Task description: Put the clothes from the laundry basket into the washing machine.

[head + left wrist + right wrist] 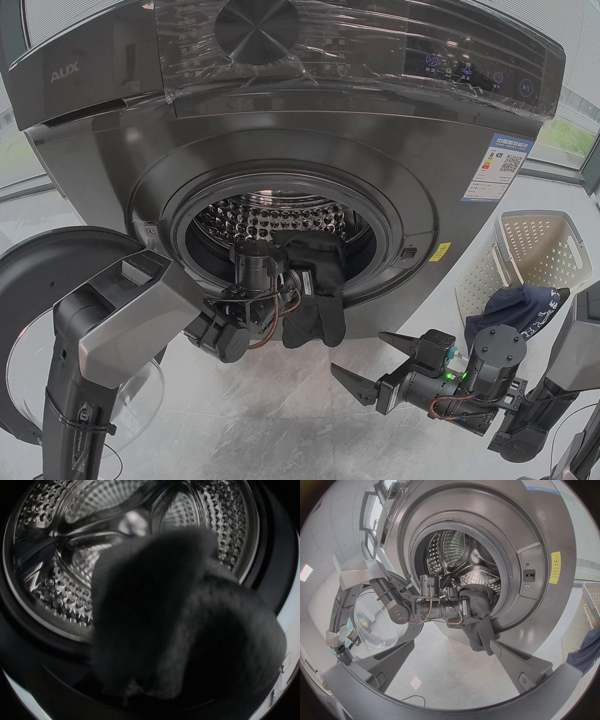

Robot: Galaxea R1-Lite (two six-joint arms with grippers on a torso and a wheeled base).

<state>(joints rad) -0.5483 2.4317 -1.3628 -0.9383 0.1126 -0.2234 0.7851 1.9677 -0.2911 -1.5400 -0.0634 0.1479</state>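
A black garment hangs over the lower rim of the washing machine's round opening, part inside and part drooping outside. My left gripper sits at that opening, wrapped in the cloth and shut on it; its fingers are hidden. In the left wrist view the black garment covers the steel drum behind it. My right gripper hangs open and holds nothing, low in front of the machine, right of the garment. A navy garment lies in the white laundry basket.
The machine's glass door stands swung open at the left, behind my left arm. The basket stands to the right of the machine on the pale floor. A yellow warning sticker marks the front panel.
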